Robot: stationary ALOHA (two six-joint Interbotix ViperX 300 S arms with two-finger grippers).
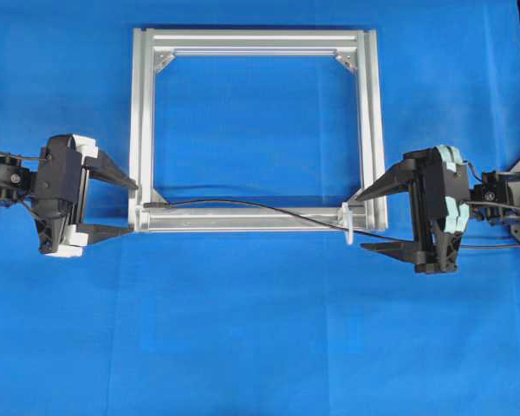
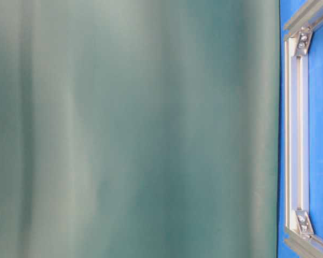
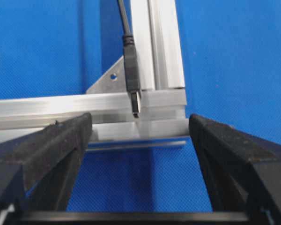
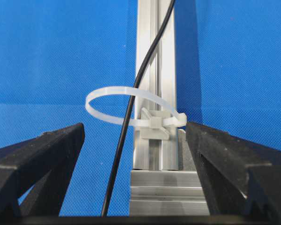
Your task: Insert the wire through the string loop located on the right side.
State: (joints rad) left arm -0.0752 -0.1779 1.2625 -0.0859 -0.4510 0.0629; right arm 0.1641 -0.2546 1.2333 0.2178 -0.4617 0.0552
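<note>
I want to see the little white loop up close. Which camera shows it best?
The right wrist view: the string loop fills the middle, with the wire passing through it. The overhead view shows it tiny, the left wrist and table-level views not at all.

free: blue mat [image 1: 260, 347] around frame [image 1: 256, 42] | obstacle: wire [image 1: 269, 208] draped along near bar
</note>
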